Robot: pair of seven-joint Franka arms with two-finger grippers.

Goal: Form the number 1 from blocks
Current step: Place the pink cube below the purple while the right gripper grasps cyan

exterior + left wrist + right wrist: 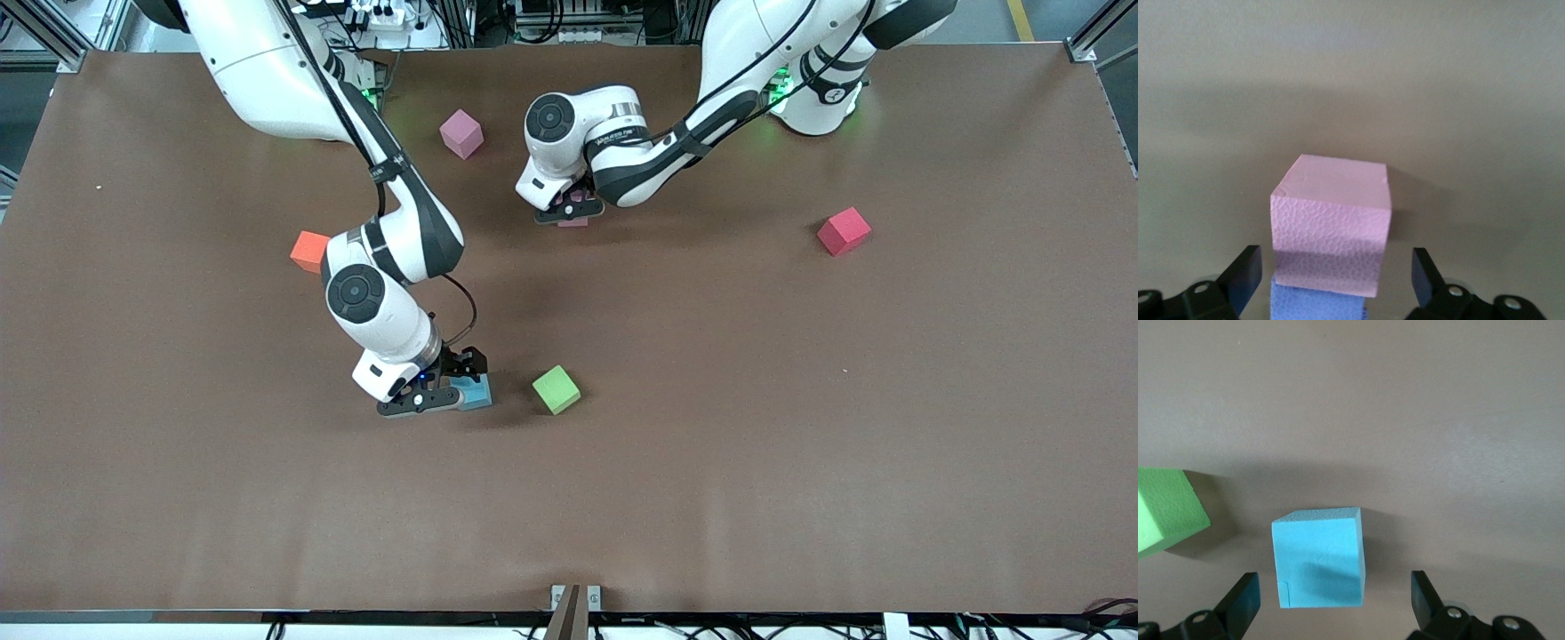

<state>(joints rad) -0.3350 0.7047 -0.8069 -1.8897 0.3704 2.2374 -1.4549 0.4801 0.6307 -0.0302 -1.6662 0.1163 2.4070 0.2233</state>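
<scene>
Front view: the right gripper (444,391) is held above the brown bench (800,427), at the light blue matte foam cube (474,391), which lies just beside the green foam cube (556,389) and nearer to the camera than the orange foam cube (309,251). The left gripper (569,210) is held low near the bench's middle, and only a sliver of pink is seen under it. One purple foam cube (461,133) lies toward the robots' bases; the red foam cube (844,231) lies toward the left arm's end, well apart from both.

Left wrist view: the jaws are open. The light pink foam cube (1331,223) is centred between the fingers (1245,273) without contact and appears to rest on a second, bluish-purple cube (1315,301); whether it is squarely seated cannot be told.

Right wrist view: the jaws are open and clear of the light blue cube, which is centred between them, its side faces roughly parallel to the fingers (1243,595). A straight closure is judged sufficient. Being cubes, the blocks have no long axis.
</scene>
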